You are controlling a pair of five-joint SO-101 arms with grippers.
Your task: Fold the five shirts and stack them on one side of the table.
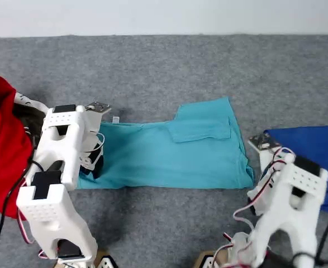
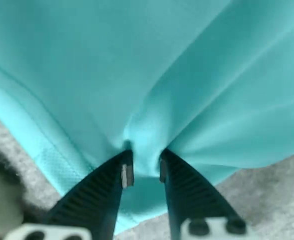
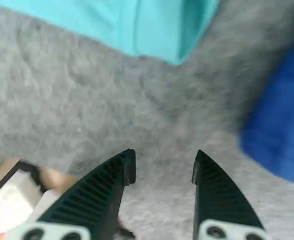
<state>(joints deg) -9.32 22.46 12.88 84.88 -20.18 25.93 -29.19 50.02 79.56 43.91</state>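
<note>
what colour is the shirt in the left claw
Teal shirt, best seen in the high view.

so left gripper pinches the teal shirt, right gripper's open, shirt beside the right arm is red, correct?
No, it's a blue shirt; the high view shows it. The left gripper does pinch the teal shirt, and the right gripper is open.

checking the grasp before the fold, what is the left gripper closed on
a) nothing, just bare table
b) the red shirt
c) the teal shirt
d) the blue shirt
c: in the left wrist view the left gripper pinches a bunched fold of the teal shirt.
</note>
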